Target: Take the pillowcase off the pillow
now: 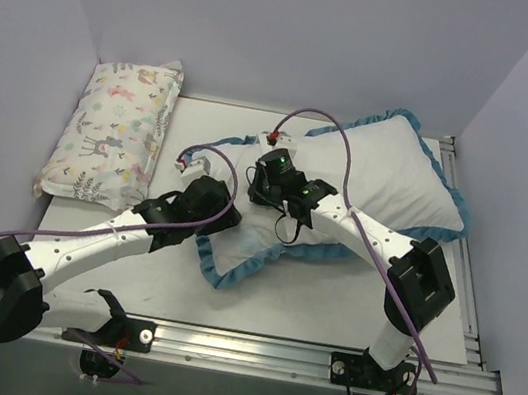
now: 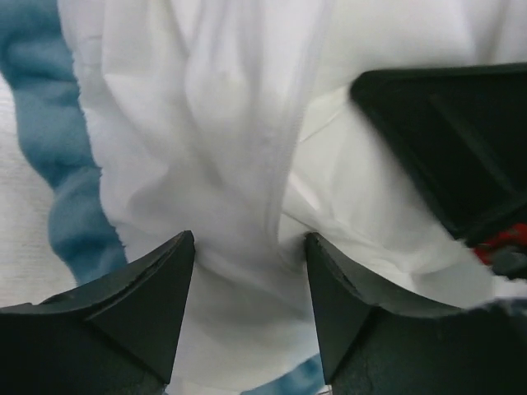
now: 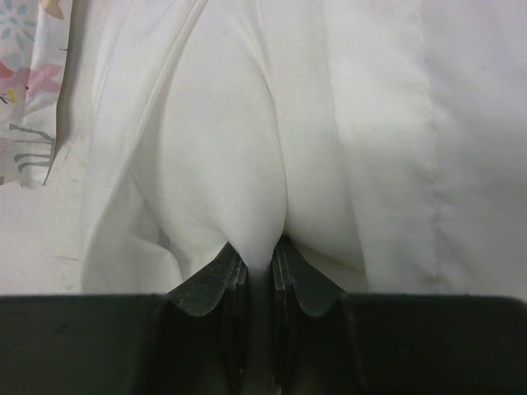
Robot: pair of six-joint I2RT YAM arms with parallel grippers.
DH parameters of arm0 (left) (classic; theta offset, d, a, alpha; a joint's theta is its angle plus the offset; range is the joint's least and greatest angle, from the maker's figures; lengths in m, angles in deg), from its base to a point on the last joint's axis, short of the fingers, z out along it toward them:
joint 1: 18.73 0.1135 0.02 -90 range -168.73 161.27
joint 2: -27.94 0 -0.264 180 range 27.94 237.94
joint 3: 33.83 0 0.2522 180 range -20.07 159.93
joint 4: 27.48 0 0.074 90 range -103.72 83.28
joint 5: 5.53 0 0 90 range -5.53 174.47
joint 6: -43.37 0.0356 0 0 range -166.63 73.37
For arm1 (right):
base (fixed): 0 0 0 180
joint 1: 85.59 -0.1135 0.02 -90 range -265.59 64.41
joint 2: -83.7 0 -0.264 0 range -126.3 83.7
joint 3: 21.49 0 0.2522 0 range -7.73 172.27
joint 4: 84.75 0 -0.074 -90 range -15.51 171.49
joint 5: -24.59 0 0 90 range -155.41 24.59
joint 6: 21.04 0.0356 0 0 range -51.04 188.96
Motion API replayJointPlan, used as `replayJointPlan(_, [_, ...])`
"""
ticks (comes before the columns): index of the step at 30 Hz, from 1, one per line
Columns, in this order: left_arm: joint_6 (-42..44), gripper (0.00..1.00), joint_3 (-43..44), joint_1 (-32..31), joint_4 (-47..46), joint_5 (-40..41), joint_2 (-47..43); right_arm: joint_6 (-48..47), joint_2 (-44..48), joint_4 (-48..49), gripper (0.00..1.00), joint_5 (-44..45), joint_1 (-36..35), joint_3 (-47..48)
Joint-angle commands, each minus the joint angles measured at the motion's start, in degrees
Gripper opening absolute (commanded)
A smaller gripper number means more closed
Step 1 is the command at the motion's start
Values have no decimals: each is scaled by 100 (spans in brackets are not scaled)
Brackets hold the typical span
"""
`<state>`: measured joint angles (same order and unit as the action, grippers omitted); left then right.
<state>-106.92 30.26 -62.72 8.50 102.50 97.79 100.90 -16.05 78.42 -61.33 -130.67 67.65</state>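
The white pillow (image 1: 390, 173) lies at the right of the table. The pillowcase (image 1: 247, 240) shows its white inside and a teal ruffled edge (image 1: 231, 275), and is still around the whole pillow. My left gripper (image 1: 222, 175) is open, with the pillowcase's white fabric (image 2: 239, 164) bulging between its fingers (image 2: 249, 247) and the teal ruffle (image 2: 74, 206) to its left. My right gripper (image 1: 262, 162) is shut on a puffy white fold (image 3: 247, 164) that looks like the pillow's end, pinched at its tips (image 3: 259, 247). It also shows in the left wrist view (image 2: 445, 148).
A pastel animal-print pillow (image 1: 118, 133) lies at the back left, and its edge shows in the right wrist view (image 3: 29, 82). Walls enclose the table on three sides. A metal rail (image 1: 269, 350) runs along the near edge.
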Motion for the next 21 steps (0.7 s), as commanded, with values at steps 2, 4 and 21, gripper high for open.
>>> replayJointPlan(2, [-255, 44, -574, 109, -261, 36, -111, 137, -36, 26, 0, 269, -27, 100])
replayJointPlan(4, [-255, 24, -821, 171, -463, -70, -304, 137, -63, 26, 0, 295, -18, 135])
replayJointPlan(21, [-712, 0, -2756, 294, -692, -343, -1112, 286, 385, -449, 0, -538, 1405, 1040])
